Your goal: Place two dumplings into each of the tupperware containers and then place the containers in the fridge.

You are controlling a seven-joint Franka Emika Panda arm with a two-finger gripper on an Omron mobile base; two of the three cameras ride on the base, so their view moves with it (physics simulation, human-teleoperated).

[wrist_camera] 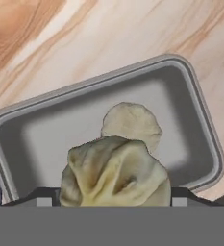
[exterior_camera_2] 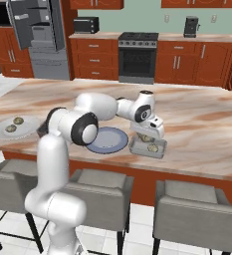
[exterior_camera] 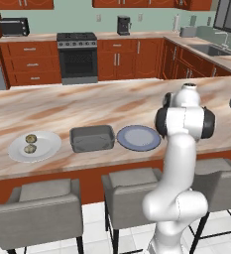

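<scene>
1. The two-finger gripper [exterior_camera_2: 148, 135] hangs over a grey rectangular tupperware container [wrist_camera: 200, 120], pinching a tan wrinkled dumpling [wrist_camera: 116, 173].
2. A second tan dumpling [wrist_camera: 132, 122] lies inside that container.
3. Another grey container [exterior_camera: 91, 138] sits between the white round plate [exterior_camera: 47, 149] and the blue-grey round plate [exterior_camera: 138, 138].

A kitchen with pale green walls [exterior_camera: 77, 20] and reddish-brown wood cabinets [exterior_camera: 30, 64]. A long island counter [exterior_camera: 87, 104] with a marbled pink-beige top crosses the room, with grey padded stools [exterior_camera: 37, 208] lined along its near side on a white tiled floor [exterior_camera: 132, 238]. Against the back wall stand a black-fronted stove [exterior_camera: 78, 57], a toaster oven [exterior_camera: 14, 26] and a coffee machine [exterior_camera: 123, 25]. A sink [exterior_camera: 209, 49] sits under a window [exterior_camera: 230, 17] at right.
</scene>
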